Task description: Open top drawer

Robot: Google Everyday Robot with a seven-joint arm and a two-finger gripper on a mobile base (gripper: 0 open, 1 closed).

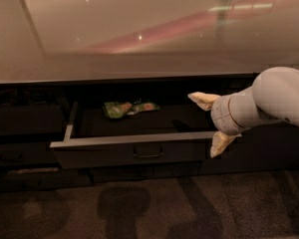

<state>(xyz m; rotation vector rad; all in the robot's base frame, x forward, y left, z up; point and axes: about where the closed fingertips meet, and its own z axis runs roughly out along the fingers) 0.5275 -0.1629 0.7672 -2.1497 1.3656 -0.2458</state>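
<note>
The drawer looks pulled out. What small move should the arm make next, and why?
Probably close the gripper on the drawer's front edge. The drawer stands well out, with a green packet showing inside, and the open gripper sits at its right end, off the handle, holding nothing.

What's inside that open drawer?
A crumpled green packet lies near the back of the top drawer. Its near floor hides behind the front, and the gripper, open, covers the right end.
</note>
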